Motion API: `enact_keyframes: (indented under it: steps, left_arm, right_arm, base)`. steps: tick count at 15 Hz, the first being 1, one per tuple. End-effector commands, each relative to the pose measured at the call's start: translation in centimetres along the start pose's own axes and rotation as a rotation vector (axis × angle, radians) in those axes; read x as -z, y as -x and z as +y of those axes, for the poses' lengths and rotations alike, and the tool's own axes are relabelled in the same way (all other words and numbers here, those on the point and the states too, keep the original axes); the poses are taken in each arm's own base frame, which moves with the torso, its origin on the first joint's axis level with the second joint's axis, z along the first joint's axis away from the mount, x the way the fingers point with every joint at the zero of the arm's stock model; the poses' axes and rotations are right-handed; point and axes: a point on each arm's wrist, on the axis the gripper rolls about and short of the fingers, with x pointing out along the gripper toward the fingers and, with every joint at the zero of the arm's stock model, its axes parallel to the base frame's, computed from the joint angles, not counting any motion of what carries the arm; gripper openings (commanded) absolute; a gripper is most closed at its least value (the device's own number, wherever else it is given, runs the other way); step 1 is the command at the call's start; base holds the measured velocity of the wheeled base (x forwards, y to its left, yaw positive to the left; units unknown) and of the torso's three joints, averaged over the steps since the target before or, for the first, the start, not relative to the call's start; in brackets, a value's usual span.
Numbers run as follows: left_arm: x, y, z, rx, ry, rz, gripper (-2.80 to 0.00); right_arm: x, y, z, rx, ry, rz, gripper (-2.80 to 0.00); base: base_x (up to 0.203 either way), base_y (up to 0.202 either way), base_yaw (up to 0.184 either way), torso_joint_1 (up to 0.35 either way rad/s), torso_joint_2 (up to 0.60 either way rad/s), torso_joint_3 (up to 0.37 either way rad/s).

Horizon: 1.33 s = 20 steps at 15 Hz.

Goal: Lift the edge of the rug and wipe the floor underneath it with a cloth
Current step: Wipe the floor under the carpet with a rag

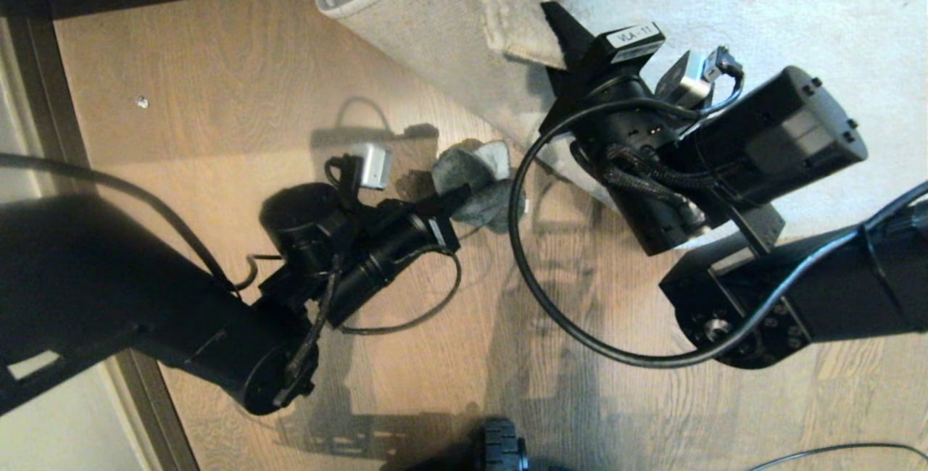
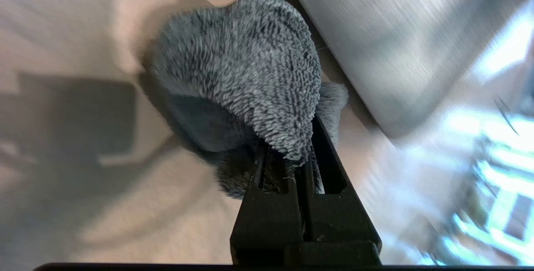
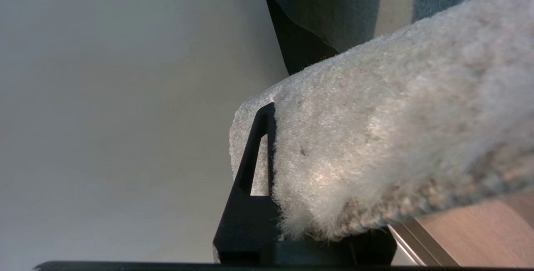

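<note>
The rug edge (image 1: 435, 22) is raised off the floor (image 1: 217, 80), its pale woven underside facing me. My right gripper (image 1: 558, 43) is shut on that edge; in the right wrist view the fuzzy rug edge (image 3: 375, 137) fills the right gripper (image 3: 288, 137), hiding one finger. My left gripper (image 1: 455, 204) is shut on the grey cloth (image 1: 475, 181), low over the wood right beside the raised rug. In the left wrist view the fuzzy cloth (image 2: 250, 75) bulges out past the left gripper (image 2: 292, 154). I cannot tell if the cloth touches the floor.
A dark threshold strip (image 1: 43, 94) runs along the left side. A small white speck (image 1: 142, 101) lies on the wood. The robot's base wheel (image 1: 500, 449) shows at the bottom edge, and a loose cable (image 1: 834, 449) lies at the bottom right. A pale wall (image 3: 125, 96) is behind the raised rug.
</note>
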Motion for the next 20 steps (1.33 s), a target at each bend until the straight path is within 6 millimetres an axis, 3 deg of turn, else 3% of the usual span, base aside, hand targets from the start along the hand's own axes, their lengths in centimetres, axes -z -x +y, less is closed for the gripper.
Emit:
enact_keyframes:
  steps: [1,5,8,10,13,15,17,20]
  left_arm:
    - [-2.8,0.6,1.7,-0.046,-0.024,-0.096,-2.80]
    - [-9.0,4.9,4.7,-0.174,-0.094,-0.245,-2.80]
    - [-10.9,10.1,4.3,-0.246,-0.119,-0.271,-2.80]
    - [-10.2,13.9,2.8,-0.270,-0.111,-0.235,-2.80]
    - [-7.1,19.5,0.9,-0.302,-0.078,-0.127,-2.80]
    - [-4.8,21.7,-0.4,-0.278,-0.042,-0.032,-2.80]
    - [-3.3,21.7,-1.5,-0.204,-0.002,0.076,-2.80]
    - [-0.7,19.6,-2.3,-0.082,0.047,0.261,-2.80]
  right_arm:
    - [-0.2,0.0,0.3,-0.039,-0.010,-0.016,-2.80]
    - [-0.9,-0.1,0.3,-0.042,0.000,-0.027,-2.80]
    - [-1.0,-0.1,0.6,-0.046,0.002,-0.030,-2.80]
    - [-1.1,-0.1,0.9,-0.054,0.000,-0.030,-2.80]
    - [-1.1,-0.1,0.9,-0.055,-0.001,-0.029,-2.80]
    - [-1.1,-0.1,0.8,-0.051,0.000,-0.030,-2.80]
    - [-1.0,0.0,0.6,-0.047,0.000,-0.027,-2.80]
    - [-0.9,-0.1,0.1,-0.038,0.002,-0.027,-2.80]
  base:
    - [0.000,0.000,0.000,0.000,0.00,0.000]
    - [0.000,0.000,0.000,0.000,0.00,0.000]
    - [0.000,0.000,0.000,0.000,0.00,0.000]
    - [0.000,0.000,0.000,0.000,0.00,0.000]
    - [0.000,0.000,0.000,0.000,0.00,0.000]
    - [0.000,0.000,0.000,0.000,0.00,0.000]
    - [0.000,0.000,0.000,0.000,0.00,0.000]
    - [0.000,0.000,0.000,0.000,0.00,0.000]
